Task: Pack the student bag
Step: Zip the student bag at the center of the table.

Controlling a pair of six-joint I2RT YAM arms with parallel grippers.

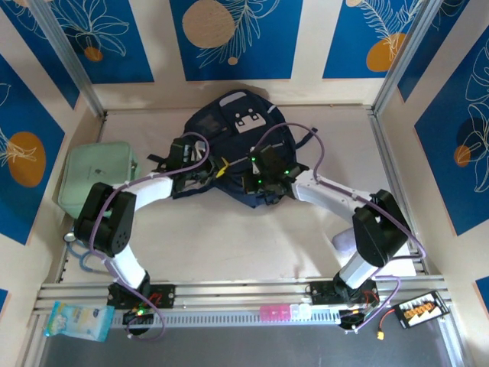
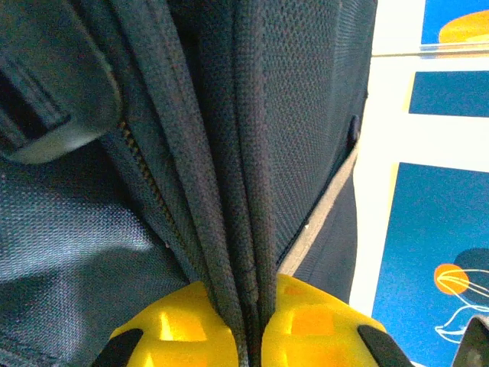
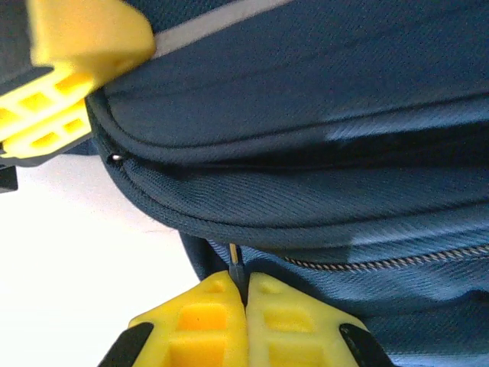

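Clenched on a raised fold of the bag [image 2: 306,115]: left fingers [image 2: 179,325], yellow pads pressed together, two corded navy seams running up from between them. Just left of that fold, a line of zip teeth [image 2: 145,180]; at upper left, a dark strap [image 2: 53,99].

Clenched as well: right fingers [image 3: 199,325], pads closed on a thin dark tab [image 3: 238,269] with a pale tip, sticking out below the bag's rolled edge. What the tab is, cannot tell. More zip teeth to the right of it. Across the top of the right wrist view, a pale stripe [image 3: 221,23] on the fabric.

From above: both pairs of fingers meeting near the bag's lower front edge, left from the left, right from the right. Bag lying flat on the bench [image 1: 229,245], far middle, close to the back wall, white patch [image 1: 248,120] facing up.

Further out, at the left edge of the bench, apart from the bag: a mint-green case [image 1: 99,180]. On the near rail: a light-blue packet [image 1: 76,321] at left, pink and white blocks [image 1: 281,312] near the middle.
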